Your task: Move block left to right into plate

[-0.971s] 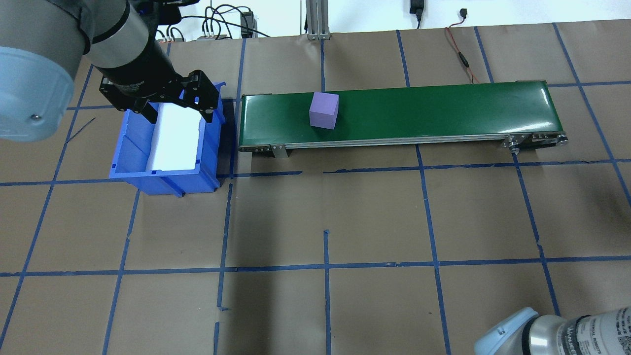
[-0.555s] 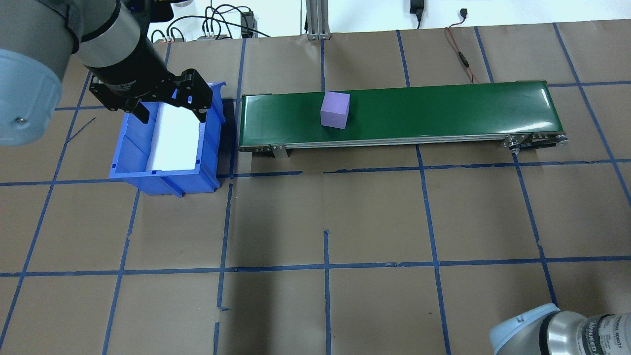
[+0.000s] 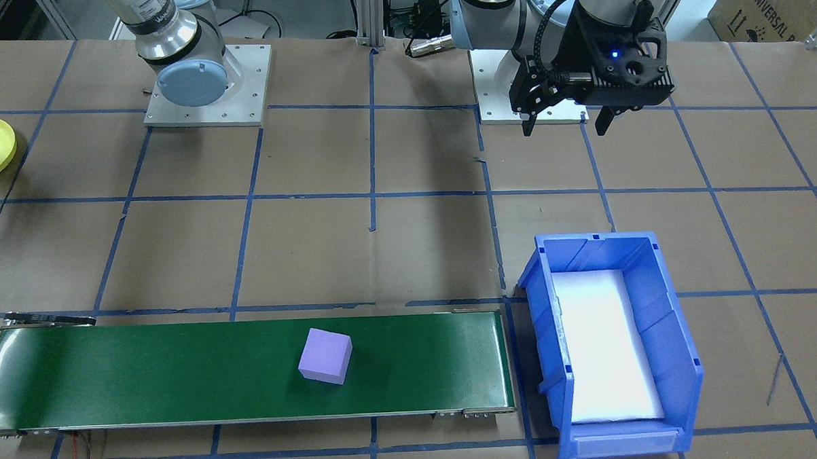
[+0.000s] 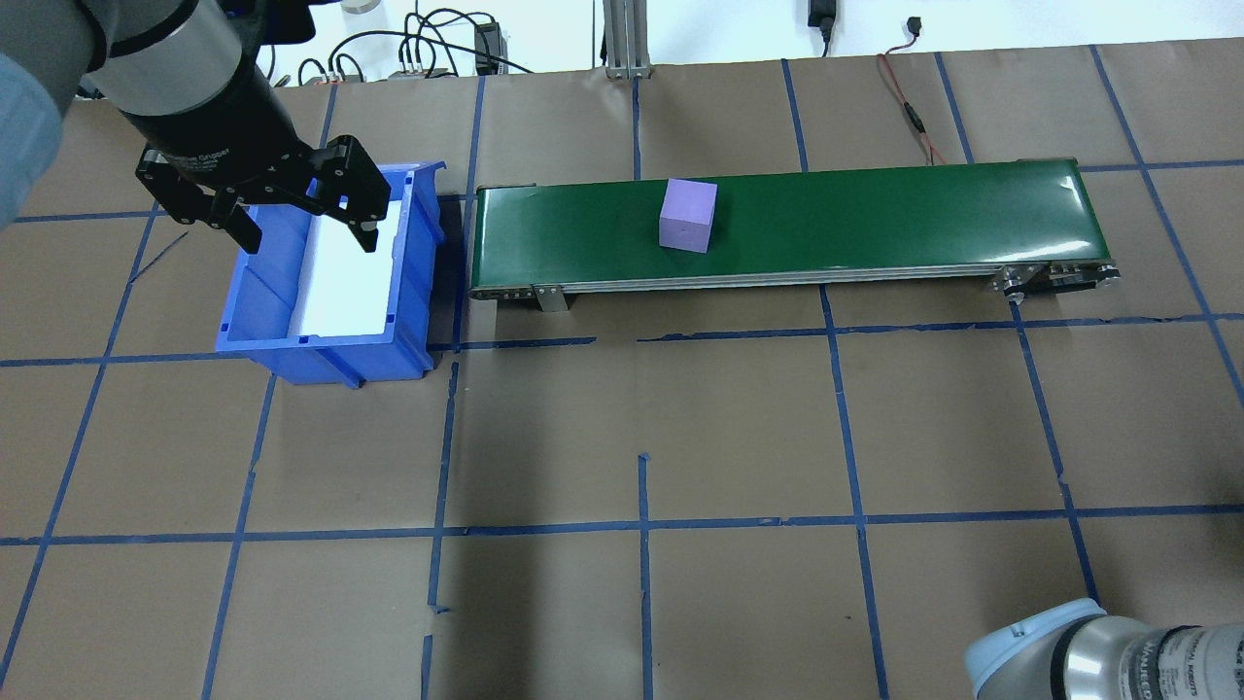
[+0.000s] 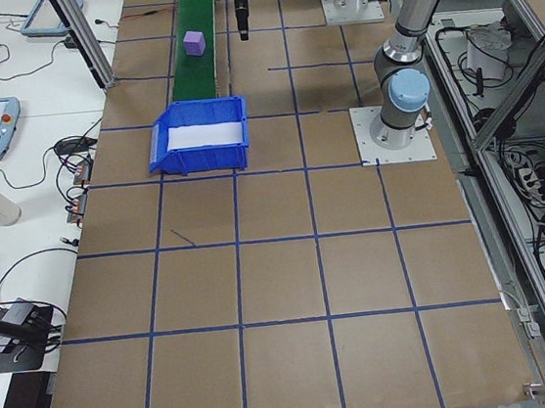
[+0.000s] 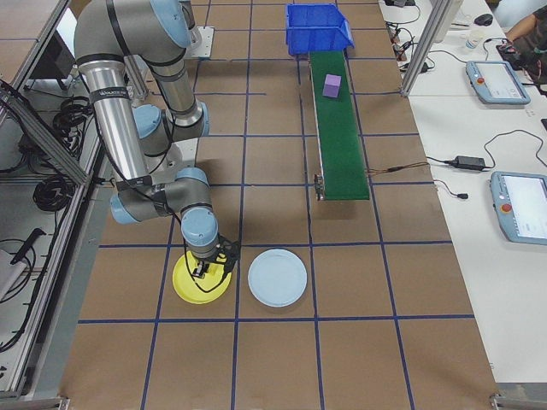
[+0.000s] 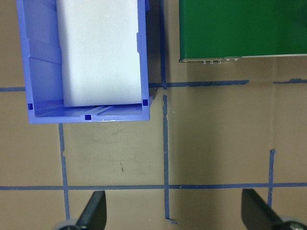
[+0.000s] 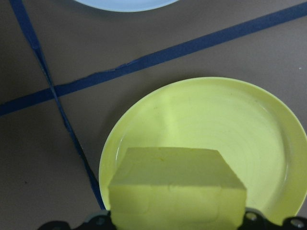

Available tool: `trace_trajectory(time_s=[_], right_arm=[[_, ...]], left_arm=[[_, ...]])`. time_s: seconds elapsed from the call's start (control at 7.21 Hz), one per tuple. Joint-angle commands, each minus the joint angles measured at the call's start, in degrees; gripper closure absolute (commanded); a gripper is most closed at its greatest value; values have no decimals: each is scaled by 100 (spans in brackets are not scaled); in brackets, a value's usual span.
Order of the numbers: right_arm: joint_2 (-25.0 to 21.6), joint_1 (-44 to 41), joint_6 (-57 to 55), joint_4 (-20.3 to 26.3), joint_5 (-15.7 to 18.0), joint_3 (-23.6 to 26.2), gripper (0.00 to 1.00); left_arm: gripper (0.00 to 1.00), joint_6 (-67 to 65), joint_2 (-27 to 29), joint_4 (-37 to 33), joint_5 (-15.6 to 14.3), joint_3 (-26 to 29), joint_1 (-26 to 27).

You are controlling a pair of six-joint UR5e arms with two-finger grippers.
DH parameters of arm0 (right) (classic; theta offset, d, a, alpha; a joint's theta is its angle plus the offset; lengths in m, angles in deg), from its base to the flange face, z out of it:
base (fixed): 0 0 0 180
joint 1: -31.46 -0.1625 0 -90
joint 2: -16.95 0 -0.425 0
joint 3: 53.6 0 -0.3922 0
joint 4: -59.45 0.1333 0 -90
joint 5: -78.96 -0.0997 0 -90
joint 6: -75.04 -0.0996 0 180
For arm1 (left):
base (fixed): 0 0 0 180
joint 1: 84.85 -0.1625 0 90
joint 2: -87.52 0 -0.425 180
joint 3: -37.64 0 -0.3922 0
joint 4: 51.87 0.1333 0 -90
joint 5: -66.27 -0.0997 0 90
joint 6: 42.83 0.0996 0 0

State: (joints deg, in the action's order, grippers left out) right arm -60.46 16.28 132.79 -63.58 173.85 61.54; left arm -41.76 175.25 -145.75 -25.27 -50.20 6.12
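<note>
Over the yellow plate (image 8: 230,110), at my right end of the table, my right gripper (image 6: 209,272) was clenched on the yellow block (image 8: 176,191). The wrist view showed it filling the span between the fingers, with the plate's bowl spread out behind it. I judged that I was holding it there so that letting go would leave it inside the rim and not on the light blue plate (image 6: 277,278) just beside. My left gripper (image 4: 307,233) hung released and empty above the bare table beside the blue bin (image 4: 326,350), clear of the white liner (image 4: 345,282), which left the way free for the purple block (image 4: 688,216). That block sat about midway along the green conveyor belt (image 4: 875,209), well apart from both grippers and from the plate. By my reckoning it was already being carried by the belt toward my right side. Several things stayed out of reach of the cameras. The bottom edge of the right wrist view cut off the pads where they met the yellow block, so I could not tell whether its underside was touching the plate or hanging just above it. The overhead view showed only the right arm's elbow, and the front view clipped the yellow plate at its edge.
</note>
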Motion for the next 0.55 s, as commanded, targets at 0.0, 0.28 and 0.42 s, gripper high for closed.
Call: trace_trajectory(time_s=[0.0,0.28,0.42], right_arm=[[23,67,436,-55,21,17,49],[207,295,675,-81,-32,17,49],[269,296,677,-151,-41,-27,39]], left_arm=[[0,157,8,168,13,-145,51],[0,183,26,168,-21,-207,-18],[0,131,26,177,-30,-190,-1]])
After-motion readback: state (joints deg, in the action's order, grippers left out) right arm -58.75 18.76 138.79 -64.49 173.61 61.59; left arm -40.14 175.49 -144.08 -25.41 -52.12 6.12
